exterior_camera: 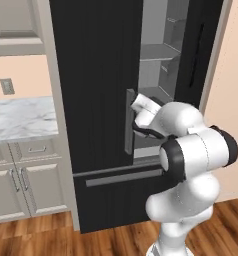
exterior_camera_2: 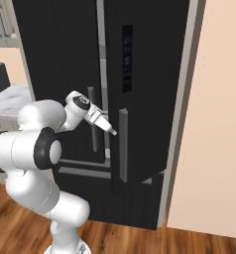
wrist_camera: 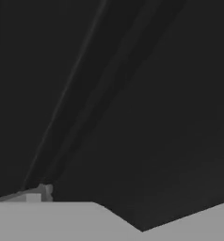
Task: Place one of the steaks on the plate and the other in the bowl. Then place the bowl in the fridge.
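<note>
The black fridge (exterior_camera: 101,75) stands straight ahead, and its dark front (wrist_camera: 156,117) takes up the hand view. Its right door is ajar, showing grey shelves (exterior_camera: 158,55) inside. My gripper (exterior_camera_2: 109,129) is close to the fridge (exterior_camera_2: 65,49) at the gap between the two doors, between the left door's grey bar handle (exterior_camera_2: 92,119) and the right door's handle (exterior_camera_2: 123,144). From the left base, my hand (exterior_camera: 142,106) sits just right of the left handle (exterior_camera: 129,122). The gripper is open with nothing in it. The steaks, the plate and the bowl are out of view.
A marble counter (exterior_camera: 21,117) over white cabinets (exterior_camera: 21,185) adjoins the fridge on the left. A beige wall (exterior_camera_2: 214,124) stands close on the right. The floor (exterior_camera: 41,240) is wood. The freezer drawer handle (exterior_camera: 123,177) runs across below the doors.
</note>
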Controlling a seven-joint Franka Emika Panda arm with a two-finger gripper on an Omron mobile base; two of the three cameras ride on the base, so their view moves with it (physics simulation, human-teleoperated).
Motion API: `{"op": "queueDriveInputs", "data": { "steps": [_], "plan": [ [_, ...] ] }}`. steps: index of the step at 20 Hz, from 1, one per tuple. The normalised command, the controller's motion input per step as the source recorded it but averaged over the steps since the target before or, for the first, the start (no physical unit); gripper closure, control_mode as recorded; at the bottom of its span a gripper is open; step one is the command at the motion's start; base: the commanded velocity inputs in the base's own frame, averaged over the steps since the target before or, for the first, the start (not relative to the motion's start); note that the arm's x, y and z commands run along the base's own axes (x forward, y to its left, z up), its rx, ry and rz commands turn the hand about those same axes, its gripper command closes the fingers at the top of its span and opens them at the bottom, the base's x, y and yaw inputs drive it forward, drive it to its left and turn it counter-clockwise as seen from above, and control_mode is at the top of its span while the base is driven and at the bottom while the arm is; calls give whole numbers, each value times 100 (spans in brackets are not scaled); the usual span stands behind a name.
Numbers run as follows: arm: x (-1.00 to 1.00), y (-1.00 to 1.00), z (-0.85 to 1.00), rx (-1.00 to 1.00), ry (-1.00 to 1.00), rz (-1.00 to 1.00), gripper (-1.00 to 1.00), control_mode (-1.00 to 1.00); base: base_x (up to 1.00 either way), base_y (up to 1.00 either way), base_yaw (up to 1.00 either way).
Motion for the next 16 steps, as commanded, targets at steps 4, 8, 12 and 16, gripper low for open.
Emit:
{"op": "queueDriveInputs", "data": {
  "steps": [4, 8, 12, 16],
  "plan": [
    [-100, -100, 0, 2, -25, -4, -100, -100, 0, 0, 0],
    [-95, -100, 0, 6, -32, 7, -100, -100, 0, 0, 0],
    [-73, -100, 0, 18, -20, 12, -100, -100, 0, 0, 0],
    [-7, -100, 12, 16, -4, 11, -100, -100, 0, 0, 0]
  ]
}}
